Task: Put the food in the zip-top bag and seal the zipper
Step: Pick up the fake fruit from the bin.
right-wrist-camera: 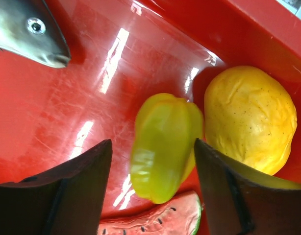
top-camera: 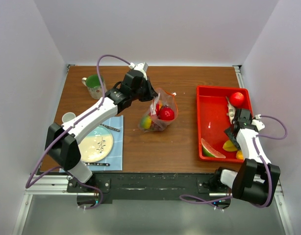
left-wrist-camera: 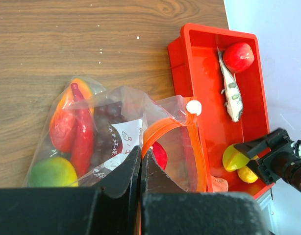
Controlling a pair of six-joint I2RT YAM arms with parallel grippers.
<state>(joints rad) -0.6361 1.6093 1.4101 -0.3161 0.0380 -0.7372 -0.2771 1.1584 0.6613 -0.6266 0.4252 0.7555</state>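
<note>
My left gripper [top-camera: 151, 95] is shut on the mouth edge of the clear zip-top bag [top-camera: 159, 115], holding it up and open; its jaws [left-wrist-camera: 140, 161] pinch the orange-red zipper [left-wrist-camera: 199, 152]. Inside the bag lie a red apple [top-camera: 166, 113], a green fruit [left-wrist-camera: 52, 171], grapes [left-wrist-camera: 104, 127] and red-orange pieces. My right gripper [right-wrist-camera: 153, 144] is open in the red tray [top-camera: 209, 98], its fingers on either side of a yellow-green fruit [right-wrist-camera: 163, 147], not touching it. Beside it lie a lemon [right-wrist-camera: 251, 117], a watermelon wedge [right-wrist-camera: 155, 220] and a silver fish [right-wrist-camera: 28, 29].
The tray also holds a red apple [top-camera: 237, 98] at its far end. A cream plate [top-camera: 95, 144] sits on a blue mat at the near left, with cutlery beside it. A green mug [top-camera: 95, 85] and a white cup [top-camera: 68, 117] stand at the left.
</note>
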